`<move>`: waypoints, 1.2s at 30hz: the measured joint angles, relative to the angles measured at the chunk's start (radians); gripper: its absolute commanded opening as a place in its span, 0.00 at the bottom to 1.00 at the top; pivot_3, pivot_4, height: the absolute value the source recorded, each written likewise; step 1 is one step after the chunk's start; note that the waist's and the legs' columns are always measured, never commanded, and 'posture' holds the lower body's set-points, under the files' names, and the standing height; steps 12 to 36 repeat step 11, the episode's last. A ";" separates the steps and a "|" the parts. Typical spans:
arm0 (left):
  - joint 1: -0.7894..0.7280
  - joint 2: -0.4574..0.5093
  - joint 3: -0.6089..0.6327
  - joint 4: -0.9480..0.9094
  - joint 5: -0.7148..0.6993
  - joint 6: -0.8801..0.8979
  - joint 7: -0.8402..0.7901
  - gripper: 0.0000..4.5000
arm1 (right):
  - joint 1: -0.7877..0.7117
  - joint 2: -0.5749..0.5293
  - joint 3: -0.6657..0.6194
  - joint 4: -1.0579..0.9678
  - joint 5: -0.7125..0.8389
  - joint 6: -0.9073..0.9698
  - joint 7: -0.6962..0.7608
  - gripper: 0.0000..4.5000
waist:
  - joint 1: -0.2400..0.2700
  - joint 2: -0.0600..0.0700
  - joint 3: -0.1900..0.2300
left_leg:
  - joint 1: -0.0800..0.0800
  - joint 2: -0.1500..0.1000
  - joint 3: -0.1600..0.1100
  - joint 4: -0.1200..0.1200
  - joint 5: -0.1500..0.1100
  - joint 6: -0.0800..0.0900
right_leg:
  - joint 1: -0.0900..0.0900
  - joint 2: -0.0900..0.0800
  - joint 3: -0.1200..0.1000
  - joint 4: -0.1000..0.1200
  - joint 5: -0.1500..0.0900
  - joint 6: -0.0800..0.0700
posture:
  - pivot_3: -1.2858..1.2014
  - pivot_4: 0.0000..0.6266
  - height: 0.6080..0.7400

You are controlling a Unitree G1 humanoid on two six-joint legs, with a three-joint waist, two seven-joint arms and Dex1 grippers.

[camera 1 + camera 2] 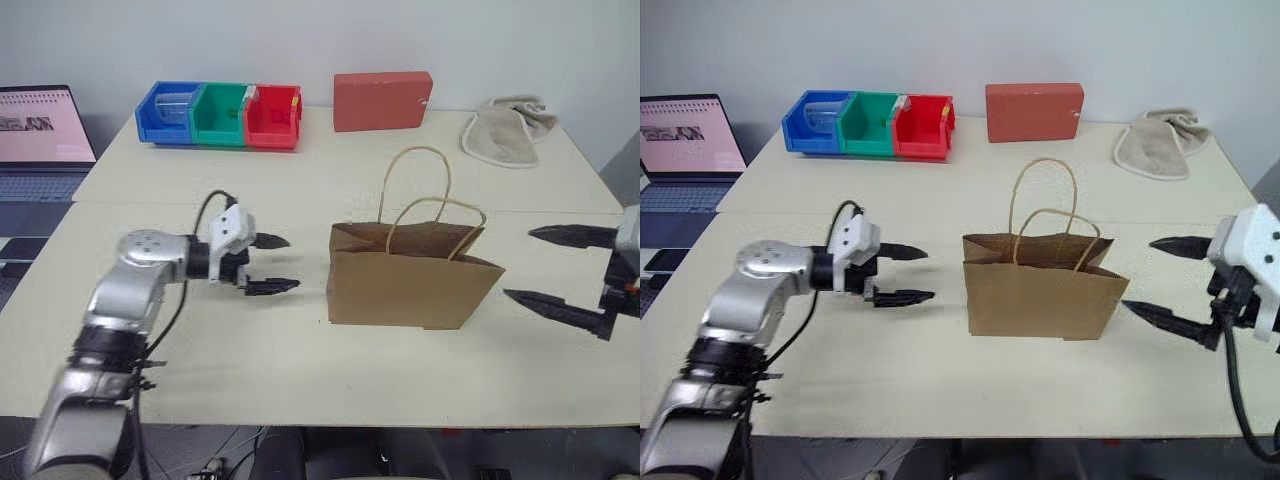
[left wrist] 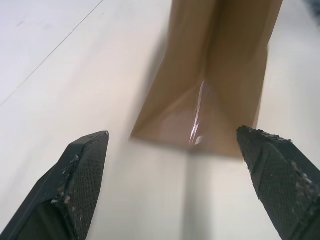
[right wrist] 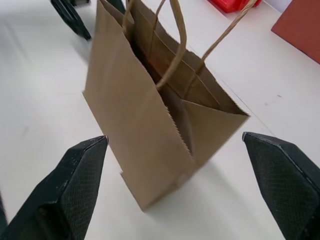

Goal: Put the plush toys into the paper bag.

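Left eye view: cream table (image 1: 300, 190); paper bag (image 1: 410, 285) upright; each gripper released.

No words or numbers to read. Laptop screen (image 1: 40, 125), upper left of frame: pink page, dark lines on top, too small to read. Paper bag (image 1: 400, 290), red box (image 1: 382, 100), colored bins (image 1: 220, 115): plain, no labels.

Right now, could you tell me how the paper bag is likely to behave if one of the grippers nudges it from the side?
The paper bag looks thin and light, so it would probably slide or crumple rather than resist. It stands upright on a narrow base with its mouth open, so a push high up may tip it. Its loop handles look stiff.
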 measured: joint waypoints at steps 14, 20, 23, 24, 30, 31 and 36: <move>0.231 0.226 0.299 -0.278 -0.115 0.154 0.080 0.97 | -0.005 -0.154 0.001 0.340 -0.160 -0.168 0.408 1.00 | 0.001 0.001 0.000 | 0.001 0.001 0.003 0.000 0.000 0.000 | -0.001 -0.002 -0.001 0.000 -0.002 -0.003 | 0.52 0.24 1.00; 0.231 0.226 0.299 -0.278 -0.115 0.154 0.080 0.97 | -0.005 -0.154 0.001 0.340 -0.160 -0.168 0.408 1.00 | 0.001 0.001 0.000 | 0.001 0.001 0.003 0.000 0.000 0.000 | -0.001 -0.002 -0.001 0.000 -0.002 -0.003 | 0.52 0.24 1.00; 0.231 0.226 0.299 -0.278 -0.115 0.154 0.080 0.97 | -0.005 -0.154 0.001 0.340 -0.160 -0.168 0.408 1.00 | 0.001 0.001 0.000 | 0.001 0.001 0.003 0.000 0.000 0.000 | -0.001 -0.002 -0.001 0.000 -0.002 -0.003 | 0.52 0.24 1.00; 0.231 0.226 0.299 -0.278 -0.115 0.154 0.080 0.97 | -0.005 -0.154 0.001 0.340 -0.160 -0.168 0.408 1.00 | 0.001 0.001 0.000 | 0.001 0.001 0.003 0.000 0.000 0.000 | -0.001 -0.002 -0.001 0.000 -0.002 -0.003 | 0.52 0.24 1.00; 0.231 0.226 0.299 -0.278 -0.115 0.154 0.080 0.97 | -0.005 -0.154 0.001 0.340 -0.160 -0.168 0.408 1.00 | 0.001 0.001 0.000 | 0.001 0.001 0.003 0.000 0.000 0.000 | -0.001 -0.002 -0.001 0.000 -0.002 -0.003 | 0.52 0.24 1.00; 0.231 0.226 0.299 -0.278 -0.115 0.154 0.080 0.97 | -0.005 -0.154 0.001 0.340 -0.160 -0.168 0.408 1.00 | 0.001 0.001 0.000 | 0.001 0.001 0.003 0.000 0.000 0.000 | -0.001 -0.002 -0.001 0.000 -0.002 -0.003 | 0.52 0.24 1.00; 0.231 0.226 0.299 -0.278 -0.115 0.154 0.080 0.97 | -0.005 -0.154 0.001 0.340 -0.160 -0.168 0.408 1.00 | 0.001 0.001 0.000 | 0.001 0.001 0.003 0.000 0.000 0.000 | -0.001 -0.002 -0.001 0.000 -0.002 -0.003 | 0.52 0.24 1.00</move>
